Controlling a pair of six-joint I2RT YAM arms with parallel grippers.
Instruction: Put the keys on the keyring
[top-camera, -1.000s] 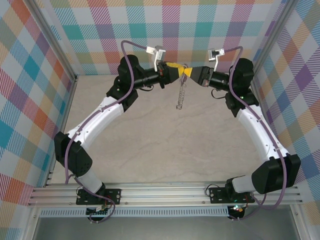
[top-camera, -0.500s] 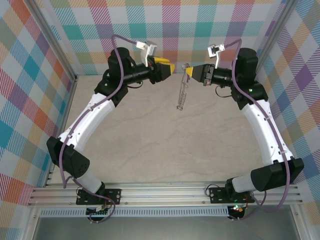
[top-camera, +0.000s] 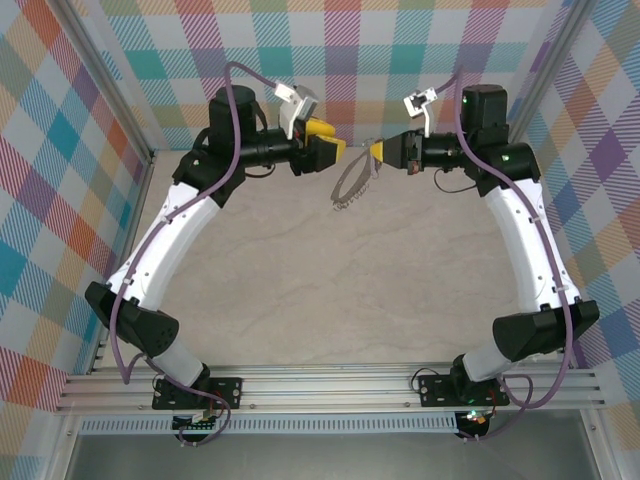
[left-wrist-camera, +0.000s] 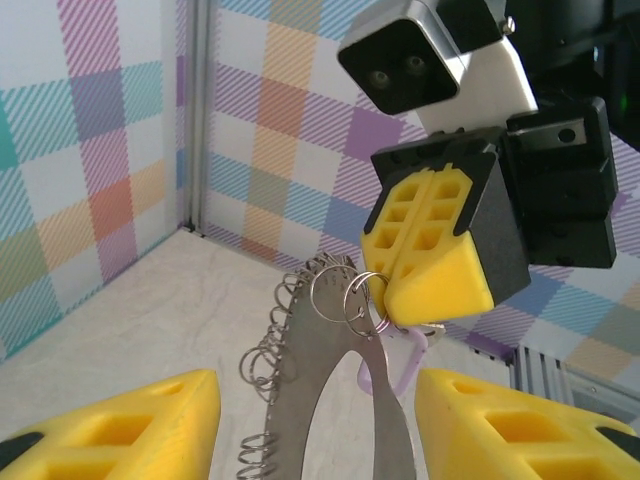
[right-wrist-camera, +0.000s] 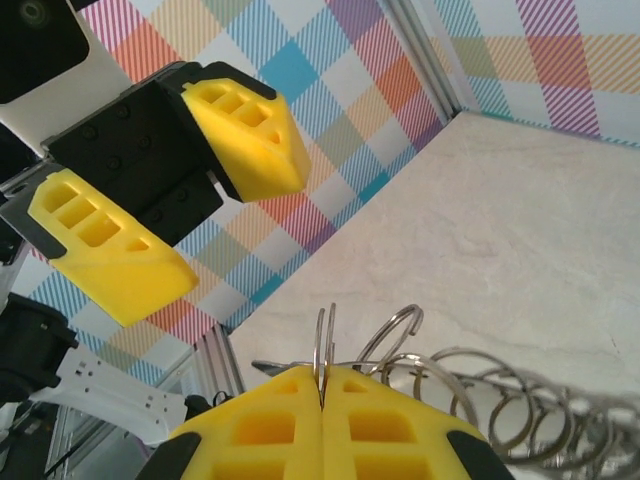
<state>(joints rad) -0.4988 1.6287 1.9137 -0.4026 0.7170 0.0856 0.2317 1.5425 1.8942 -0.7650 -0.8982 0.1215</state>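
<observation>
Grip confirmed: right claw (right-wrist-camera: 322, 392), bottom centre of its wrist frame, is clamped on the stiff grey metal loop keyring (right-wrist-camera: 480, 390). Small silvery lilac-headed key (left-wrist-camera: 405, 362) hangs just below those fingertips. Left claw (top-camera: 338, 142), upper centre, stands parted, holding nothing.

bright, flat light all over, looks like it comes from overhead and it's pretty diffuse. the counter (top-camera: 330, 270) only picks up soft pale shadows, nothing hard-edged. no blown-out glare anywhere, just small glints on the keyring (right-wrist-camera: 500, 395) wire. the top view is sharp but a bit wide-angle, so the frame rails (top-camera: 108, 80) lean outward toward the corners. in the left wrist view the left gripper (left-wrist-camera: 315, 420) at the bottom edge is soft, same for the metal closest to the lens, while the right gripper (left-wrist-camera: 400, 300) is crisp. in the right wrist view the wire rings at lower right go blurry and the checked wall (right-wrist-camera: 330, 60) stays fairly clear.
</observation>
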